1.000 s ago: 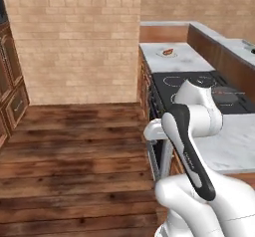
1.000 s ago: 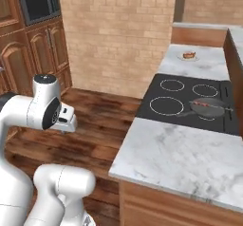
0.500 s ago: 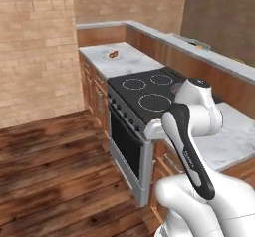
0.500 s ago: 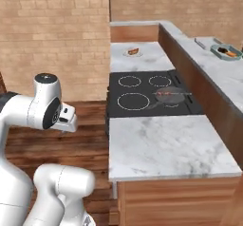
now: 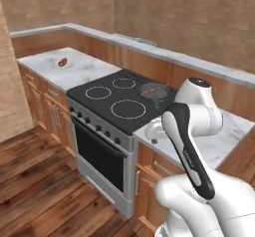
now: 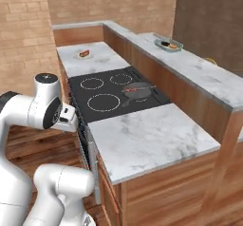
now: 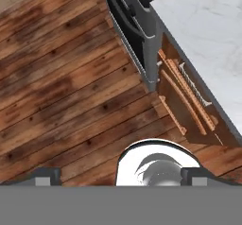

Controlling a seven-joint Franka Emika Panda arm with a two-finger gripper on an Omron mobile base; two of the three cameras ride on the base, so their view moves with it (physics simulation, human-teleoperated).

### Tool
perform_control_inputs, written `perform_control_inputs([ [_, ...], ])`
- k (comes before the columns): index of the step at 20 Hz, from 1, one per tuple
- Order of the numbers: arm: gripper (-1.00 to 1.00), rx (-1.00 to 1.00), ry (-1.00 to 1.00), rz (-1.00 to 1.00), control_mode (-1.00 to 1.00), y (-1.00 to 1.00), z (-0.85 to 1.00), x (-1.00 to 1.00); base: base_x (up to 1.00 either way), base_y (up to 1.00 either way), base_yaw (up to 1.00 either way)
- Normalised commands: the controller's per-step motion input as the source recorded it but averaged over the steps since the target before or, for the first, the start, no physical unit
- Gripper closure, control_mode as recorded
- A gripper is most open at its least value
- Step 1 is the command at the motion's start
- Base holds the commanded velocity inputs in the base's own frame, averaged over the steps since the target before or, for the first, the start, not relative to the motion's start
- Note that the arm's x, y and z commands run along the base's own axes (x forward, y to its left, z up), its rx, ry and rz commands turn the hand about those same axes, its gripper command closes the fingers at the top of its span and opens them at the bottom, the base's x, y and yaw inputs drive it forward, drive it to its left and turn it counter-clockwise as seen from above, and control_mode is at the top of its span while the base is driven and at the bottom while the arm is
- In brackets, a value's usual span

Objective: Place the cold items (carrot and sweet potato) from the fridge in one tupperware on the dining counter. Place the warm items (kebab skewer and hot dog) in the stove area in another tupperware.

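Note:
A hot dog [image 6: 84,54] lies on a small plate [image 5: 63,63] on the marble counter left of the stove. On the stove's back right burner sits a dark pan [image 6: 136,89], also seen as the pan [image 5: 154,90], with a reddish skewer-like piece in it. A pale green tupperware [image 6: 168,44] with orange and dark pieces inside stands on the raised dining counter. My gripper [image 7: 120,177] hangs open over the wood floor in front of the stove, fingertips [image 7: 45,176] far apart with nothing between them. The hand [image 6: 68,118] is tucked close to the arm.
The black stove [image 5: 117,101] with its oven door [image 7: 134,28] stands between two marble counters [image 6: 142,139]. Wooden cabinet drawers [image 7: 186,96] lie under the near counter. The raised dining counter [image 6: 209,75] runs behind. A small object [image 6: 210,60] on it is too small to identify.
The whole picture has shifted: the base has moved and turned, so the stove and counters now sit nearer and more central. The arm's pose is the same.

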Motion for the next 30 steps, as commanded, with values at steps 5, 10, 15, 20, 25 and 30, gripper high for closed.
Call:
perform_control_inputs([
  [5, -1.00, 0.00, 0.00, 0.00, 1.00, 0.00, 0.00, 0.00, 0.60, 1.00, -0.46],
  [10, -1.00, 0.00, 0.00, 0.00, 1.00, 0.00, 0.00, 0.00, 0.49, 1.00, -0.44],
  [15, -1.00, 0.00, 0.00, 0.00, 1.00, 0.00, 0.00, 0.00, 0.46, 1.00, -0.44],
  [20, -1.00, 0.00, 0.00, 0.00, 1.00, 0.00, 0.00, 0.00, 0.43, 1.00, -0.43],
  [25, -1.00, 0.00, 0.00, 0.00, 1.00, 0.00, 0.00, 0.00, 0.43, 1.00, -0.45],
  [30, -1.00, 0.00, 0.00, 0.00, 1.00, 0.00, 0.00, 0.00, 0.49, 0.70, -0.50],
])
